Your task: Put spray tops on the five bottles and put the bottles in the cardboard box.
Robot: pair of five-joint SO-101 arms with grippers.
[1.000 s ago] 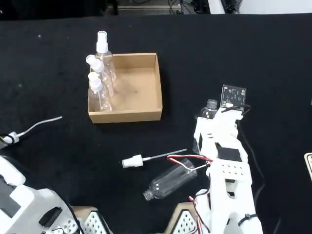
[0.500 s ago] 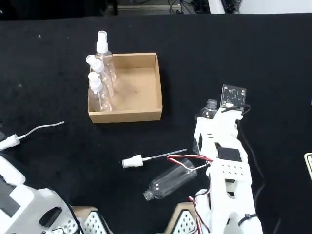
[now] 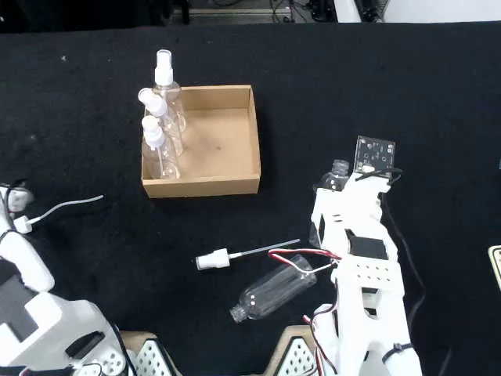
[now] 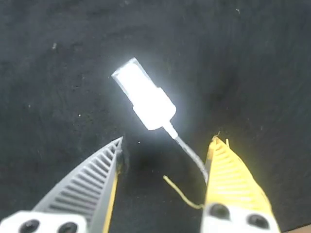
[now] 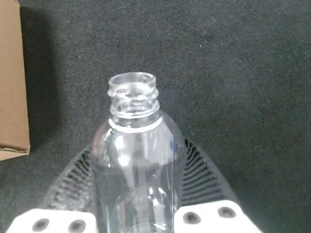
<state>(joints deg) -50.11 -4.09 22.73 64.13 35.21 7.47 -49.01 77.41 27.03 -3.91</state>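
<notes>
In the high view the right arm (image 3: 364, 251) hides most of the upright bottle (image 3: 339, 168), and the edge of the right wrist view cuts off its lower part.

This looks like a robotics lab. White robot arms (image 3: 364, 266) sit on a black-covered desk (image 3: 438, 94), with loose cables (image 3: 291, 9) at 12 o'clock.

Inside the cardboard box (image 3: 215, 145), three capped bottles (image 3: 159, 121) stand in a row along its left wall, front to back. Well left of the box and nearer the arms, a loose spray top (image 3: 23, 222) lies under the left gripper (image 4: 167, 140), whose fingers are spread apart above its tube. Right of the box, an uncapped bottle (image 3: 338, 171) stands upright, clasped by the right gripper (image 5: 139, 145). In front of the box lies a second spray top (image 3: 223, 258), with a bottle on its side (image 3: 274, 291) just in front of it.
</notes>
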